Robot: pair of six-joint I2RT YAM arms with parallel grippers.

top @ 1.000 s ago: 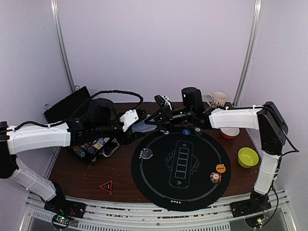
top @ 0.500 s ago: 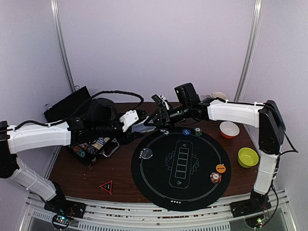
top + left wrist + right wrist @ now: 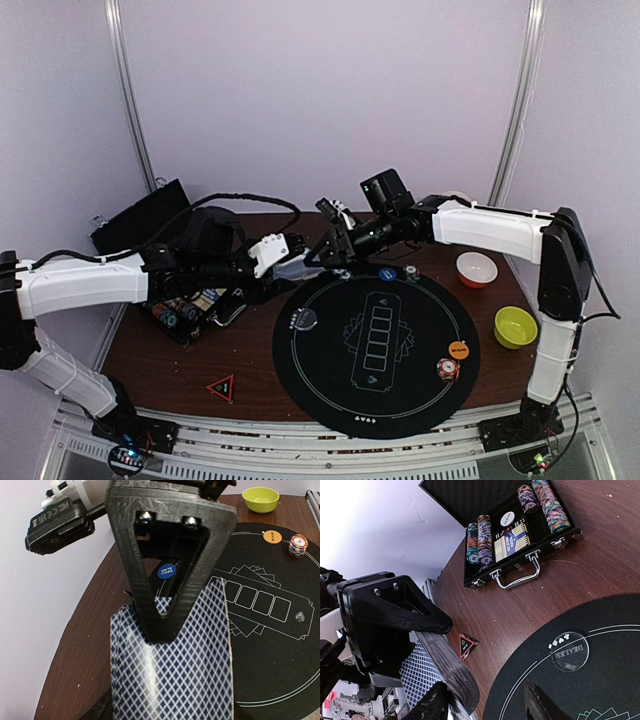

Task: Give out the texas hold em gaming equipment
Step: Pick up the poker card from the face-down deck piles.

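At the upper-left edge of the round black mat (image 3: 330, 395), the left claw (image 3: 300, 266) is clamped on a deck of playing cards (image 3: 200, 670). From above, the deck is only a pale sliver. The left wrist view shows its blue diamond-patterned back filling the lower middle of the frame, pinned under a black triangular finger (image 3: 160, 605). Through that finger's opening the blue button (image 3: 166, 571) shows.

The right claw (image 3: 333, 247) sits just right of the deck in the top view, its jaws apart. Its own wrist view shows bare mat between its fingertips (image 3: 540, 707), with the deck at lower left. That view looks most clearly into the open black case (image 3: 520, 527) at the top, with rows of chips inside, and shows the lettering on the clear dealer button (image 3: 569, 651).

An orange button (image 3: 458, 350) and a chip stack (image 3: 447, 369) lie at the mat's lower right.
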